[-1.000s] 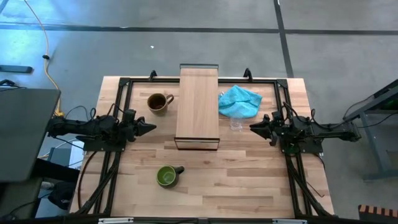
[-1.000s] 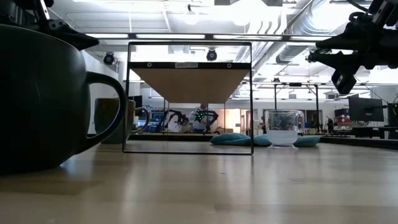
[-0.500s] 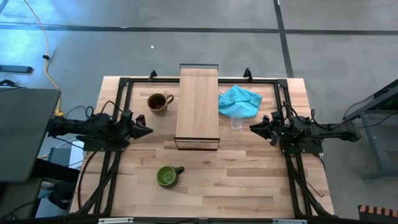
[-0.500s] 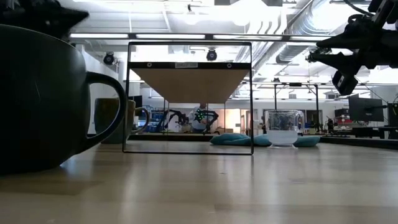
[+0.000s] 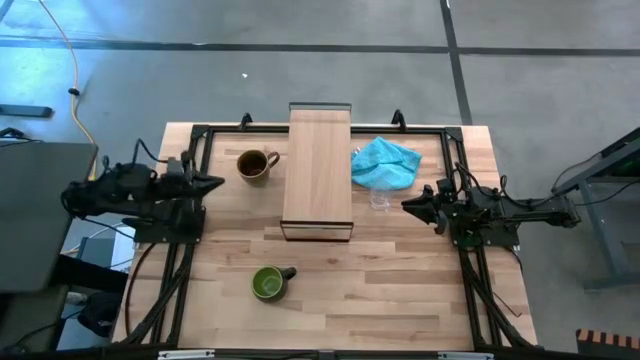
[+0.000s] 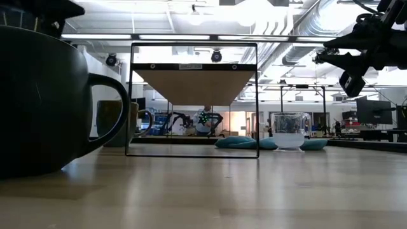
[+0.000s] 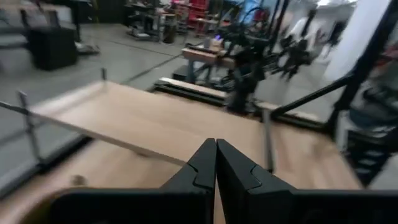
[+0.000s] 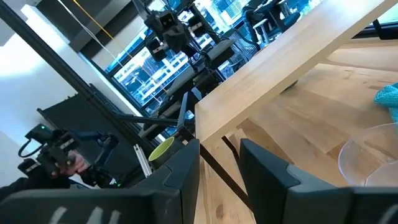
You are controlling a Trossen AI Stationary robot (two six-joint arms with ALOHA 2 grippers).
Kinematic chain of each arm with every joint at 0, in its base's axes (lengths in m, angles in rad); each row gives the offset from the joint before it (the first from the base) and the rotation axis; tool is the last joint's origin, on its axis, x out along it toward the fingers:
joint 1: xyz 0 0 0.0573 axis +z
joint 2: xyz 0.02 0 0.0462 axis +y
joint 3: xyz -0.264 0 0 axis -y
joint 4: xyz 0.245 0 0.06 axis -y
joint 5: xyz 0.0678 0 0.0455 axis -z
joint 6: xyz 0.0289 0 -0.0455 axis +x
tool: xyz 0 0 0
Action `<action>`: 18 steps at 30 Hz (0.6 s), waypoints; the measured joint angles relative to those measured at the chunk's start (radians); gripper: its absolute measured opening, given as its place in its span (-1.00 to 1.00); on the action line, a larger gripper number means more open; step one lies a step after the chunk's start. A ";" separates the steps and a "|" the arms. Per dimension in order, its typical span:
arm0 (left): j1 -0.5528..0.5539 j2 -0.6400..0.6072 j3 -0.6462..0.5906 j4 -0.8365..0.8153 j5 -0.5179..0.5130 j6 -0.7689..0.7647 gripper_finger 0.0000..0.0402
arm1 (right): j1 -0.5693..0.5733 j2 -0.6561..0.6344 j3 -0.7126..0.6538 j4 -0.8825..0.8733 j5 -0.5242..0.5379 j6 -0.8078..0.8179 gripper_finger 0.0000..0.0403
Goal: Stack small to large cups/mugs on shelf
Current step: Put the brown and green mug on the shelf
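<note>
The brown-tan mug [image 5: 255,165] stands on the table left of the shelf [image 5: 318,172], a light-wood board in a dark frame. The dark green mug [image 5: 268,283] stands near the table's front; it fills the left of the low view [image 6: 38,102]. The tiny clear glass cup [image 5: 380,200] stands right of the shelf, beside the turquoise cloth [image 5: 385,162]. My left gripper [image 5: 215,182] is shut and empty, left of the brown mug. My right gripper [image 5: 405,203] is open and empty, just right of the glass cup [image 8: 373,155].
Dark frame rails [image 5: 190,150] run along the table's left, right and far sides. The shelf top stands raised on its thin dark frame [image 6: 194,98]. Bare tabletop [image 5: 380,290] lies between the green mug and the right arm's base.
My left gripper has drawn back toward the table's left edge and a little toward the far edge, swinging away from the shelf, still shut. My right gripper and all three vessels have kept still.
</note>
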 joint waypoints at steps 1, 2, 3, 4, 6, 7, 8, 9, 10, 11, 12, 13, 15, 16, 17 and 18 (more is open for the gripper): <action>0.000 0.017 0.020 -0.013 -0.008 0.042 -1.00 | 0.000 0.000 0.000 0.000 0.000 0.000 -0.47; 0.000 0.039 0.038 -0.020 -0.016 0.084 -1.00 | 0.000 0.000 0.000 0.001 0.001 0.000 -0.47; 0.000 0.064 0.052 -0.034 -0.025 0.108 -1.00 | 0.000 0.000 0.000 0.001 0.002 0.000 -0.47; 0.000 0.091 0.063 -0.061 -0.035 0.115 -1.00 | 0.000 0.000 0.000 0.004 0.007 0.000 -0.47; 0.000 0.155 0.081 -0.098 -0.058 0.117 -1.00 | 0.000 -0.001 0.000 0.013 0.024 0.001 -0.47; 0.000 0.189 0.083 -0.093 -0.078 0.114 -1.00 | 0.000 -0.001 0.000 0.021 0.031 0.004 -0.47; 0.000 0.220 0.084 -0.092 -0.095 0.111 -1.00 | 0.000 0.000 0.000 0.032 0.041 0.009 -0.47; 0.000 0.252 0.084 -0.096 -0.111 0.107 -1.00 | 0.000 0.000 0.000 0.038 0.054 0.019 -0.47; 0.000 0.290 0.087 -0.098 -0.137 0.087 -1.00 | 0.000 0.000 0.000 0.046 0.068 0.031 -0.47; 0.000 0.332 0.095 -0.103 -0.175 0.048 -1.00 | 0.000 0.000 0.000 0.053 0.082 0.041 -0.47; 0.000 0.373 0.101 -0.117 -0.221 -0.004 -1.00 | 0.000 0.000 0.000 0.054 0.092 0.046 -0.47; 0.000 0.412 0.108 -0.140 -0.270 -0.049 -1.00 | 0.000 0.000 0.000 0.054 0.101 0.048 -0.47; 0.001 0.483 0.124 -0.173 -0.350 -0.094 -1.00 | 0.000 0.000 0.000 0.054 0.104 0.043 -0.47; 0.001 0.515 0.131 -0.187 -0.376 -0.103 -1.00 | 0.000 0.000 0.000 0.053 0.104 0.042 -0.47; 0.001 0.547 0.138 -0.199 -0.391 -0.108 -1.00 | 0.000 0.000 0.000 0.053 0.104 0.043 -0.47; 0.001 0.578 0.146 -0.211 -0.402 -0.110 -1.00 | 0.000 0.000 0.000 0.053 0.104 0.042 -0.47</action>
